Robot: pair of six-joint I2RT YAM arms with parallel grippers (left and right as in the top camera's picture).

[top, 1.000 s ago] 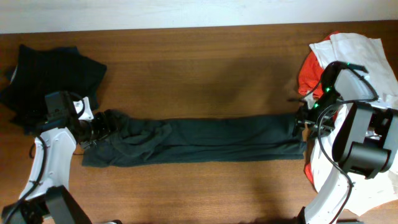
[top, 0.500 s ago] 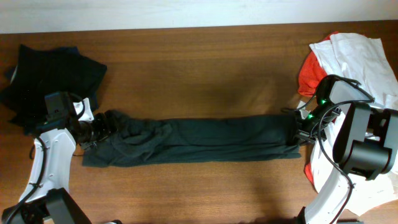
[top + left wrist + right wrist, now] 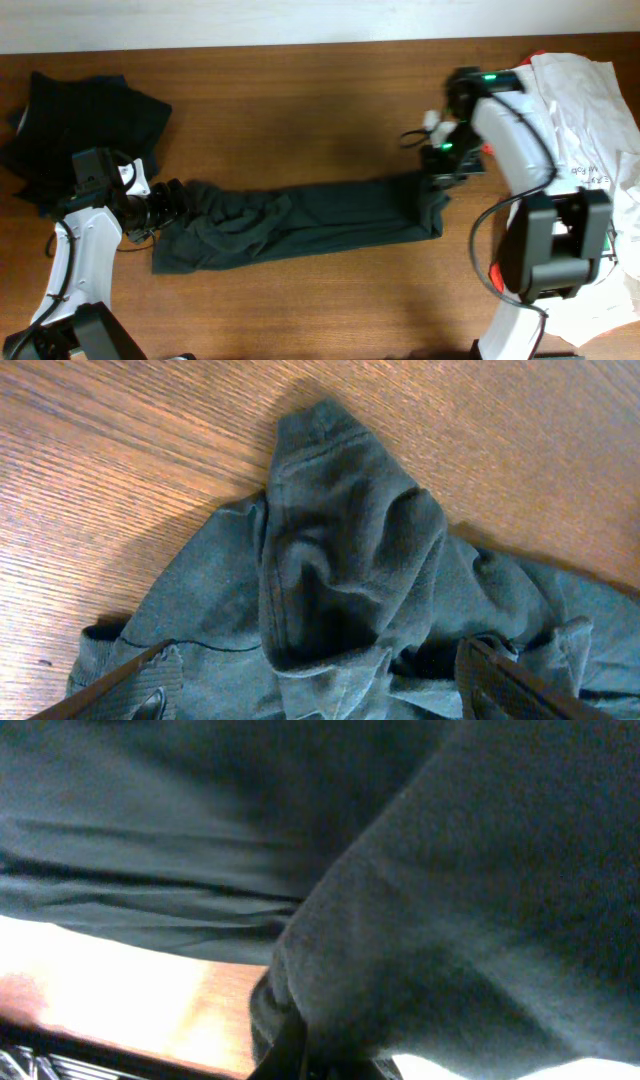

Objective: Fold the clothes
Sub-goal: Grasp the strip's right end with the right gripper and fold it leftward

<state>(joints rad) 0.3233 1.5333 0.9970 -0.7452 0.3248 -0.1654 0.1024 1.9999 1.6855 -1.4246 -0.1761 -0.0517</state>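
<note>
Right end effector (image 3: 438,170) pinches the green garment (image 3: 300,215) by its end, raised so I can fold; left end effector (image 3: 172,200) open, not gripping.

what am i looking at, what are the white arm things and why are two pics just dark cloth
These are two robot arms at a table, folding clothes. The wide picture is from a camera overhead. The two close-ups come from cameras on the arms' wrists, so they show whatever each pincer is near. A long dark green garment lies across the table. The right pincer holds its right end, lifted, so cloth fills its view. The left pincer is at the other end with cloth bunched between its fingers; it is open, not gripping. A black pile lies at far left, white and orange clothes at far right.
</note>
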